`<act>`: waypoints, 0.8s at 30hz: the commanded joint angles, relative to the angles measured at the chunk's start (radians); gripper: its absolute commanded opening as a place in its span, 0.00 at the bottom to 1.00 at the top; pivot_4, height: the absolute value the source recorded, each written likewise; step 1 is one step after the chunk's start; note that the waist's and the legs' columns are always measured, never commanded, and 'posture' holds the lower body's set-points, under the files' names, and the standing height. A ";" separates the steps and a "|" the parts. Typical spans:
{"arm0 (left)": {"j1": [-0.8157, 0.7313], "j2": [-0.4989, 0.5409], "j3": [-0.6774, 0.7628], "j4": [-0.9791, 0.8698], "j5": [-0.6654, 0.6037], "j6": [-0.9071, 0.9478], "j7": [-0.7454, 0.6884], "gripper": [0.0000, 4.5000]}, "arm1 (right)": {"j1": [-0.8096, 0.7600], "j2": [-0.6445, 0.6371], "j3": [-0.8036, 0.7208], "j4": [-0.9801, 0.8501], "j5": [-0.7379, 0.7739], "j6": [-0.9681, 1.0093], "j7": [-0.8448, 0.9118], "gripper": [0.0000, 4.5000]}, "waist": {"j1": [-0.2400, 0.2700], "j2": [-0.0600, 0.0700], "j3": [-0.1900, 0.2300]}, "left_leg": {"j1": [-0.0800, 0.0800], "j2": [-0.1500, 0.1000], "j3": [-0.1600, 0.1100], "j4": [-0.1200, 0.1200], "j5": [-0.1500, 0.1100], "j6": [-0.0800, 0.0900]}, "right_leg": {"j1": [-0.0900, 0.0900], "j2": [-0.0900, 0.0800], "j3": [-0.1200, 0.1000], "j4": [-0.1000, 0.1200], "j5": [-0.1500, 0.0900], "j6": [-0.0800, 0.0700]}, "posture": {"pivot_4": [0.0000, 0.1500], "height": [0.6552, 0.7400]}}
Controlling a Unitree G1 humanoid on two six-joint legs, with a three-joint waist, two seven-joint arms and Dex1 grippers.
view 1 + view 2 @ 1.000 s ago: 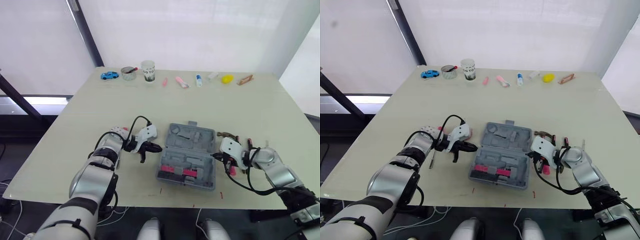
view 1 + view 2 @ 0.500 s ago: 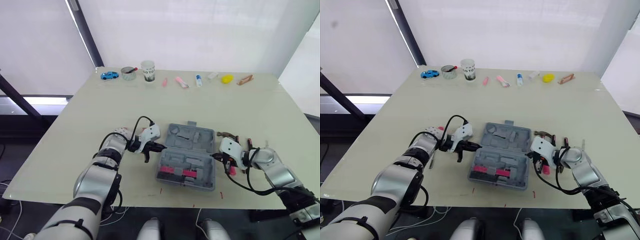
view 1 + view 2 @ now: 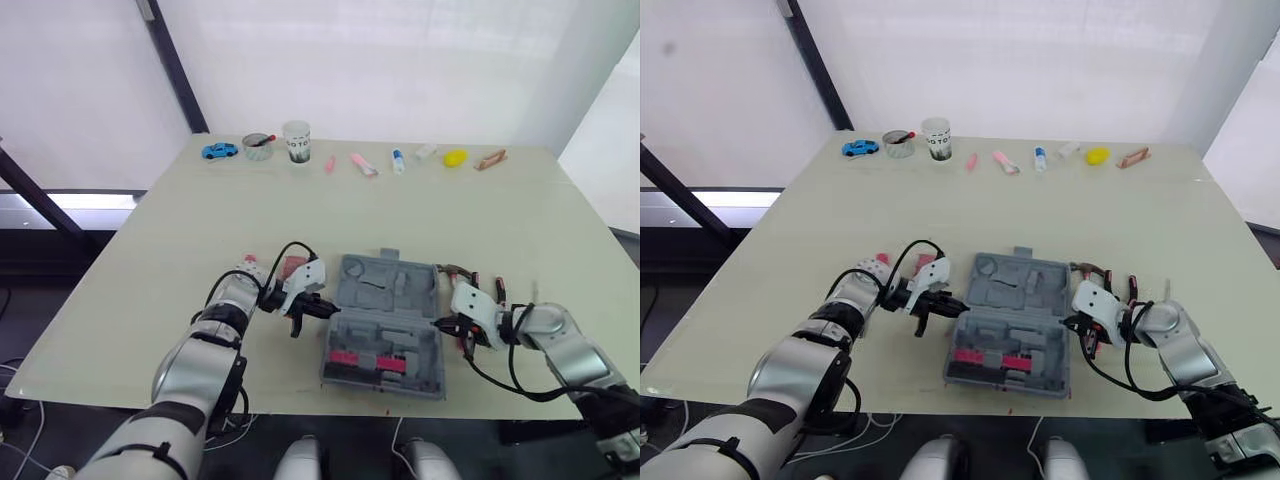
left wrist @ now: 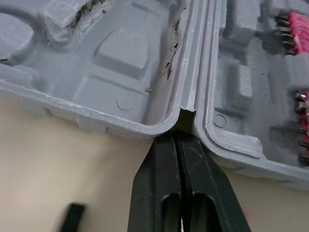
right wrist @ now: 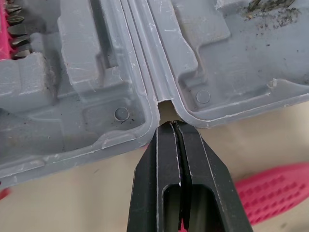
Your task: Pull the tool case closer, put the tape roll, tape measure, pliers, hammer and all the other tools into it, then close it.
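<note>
Pull-closer step. Open tool case [image 3: 385,320] sat near tabletop [image 3: 450,220] front edge. Left fingers [image 4: 161,193] and right fingers [image 5: 166,164] closed, empty, tips at hinge notches either side. Next: back off, fetch pink-handled tool [image 5: 275,191], possibly pliers.

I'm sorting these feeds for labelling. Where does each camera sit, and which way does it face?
Left and right eye views: on the head, facing forward and down over the table; both arms flank the open tool case.
Left wrist view: on the left wrist, looking along the shut left gripper at the case's hinge notch.
Right wrist view: on the right wrist, along the shut right gripper at the opposite hinge notch; a pink handle beside.
Shared: all show the tool case.
</note>
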 commanded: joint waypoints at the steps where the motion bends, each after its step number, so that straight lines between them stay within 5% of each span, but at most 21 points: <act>1: 0.039 -0.021 -0.024 -0.076 -0.023 0.031 -0.080 0.02 | 0.023 0.002 0.003 -0.093 0.045 0.022 0.024 0.00 | -0.001 0.000 0.000 | 0.000 0.000 0.000 0.000 0.000 0.000 | 0.000 0.000 0.000 0.000 0.000 0.000 | 1.00 1.00; 17: 0.301 0.065 -0.078 -0.606 -0.117 0.286 -0.131 0.02 | 0.139 0.015 0.001 -0.239 0.073 0.100 0.002 0.00 | -0.004 0.000 0.000 | 0.000 0.000 -0.001 0.000 0.000 0.000 | 0.000 0.000 0.000 0.000 0.000 0.000 | 1.00 1.00; 24: 0.361 0.111 -0.108 -0.701 -0.119 0.335 -0.121 0.02 | 0.166 0.016 -0.002 -0.262 0.075 0.109 -0.006 0.00 | 0.000 0.000 0.000 | 0.001 0.000 -0.002 0.000 0.000 0.000 | 0.001 0.000 0.000 0.001 0.000 0.000 | 1.00 1.00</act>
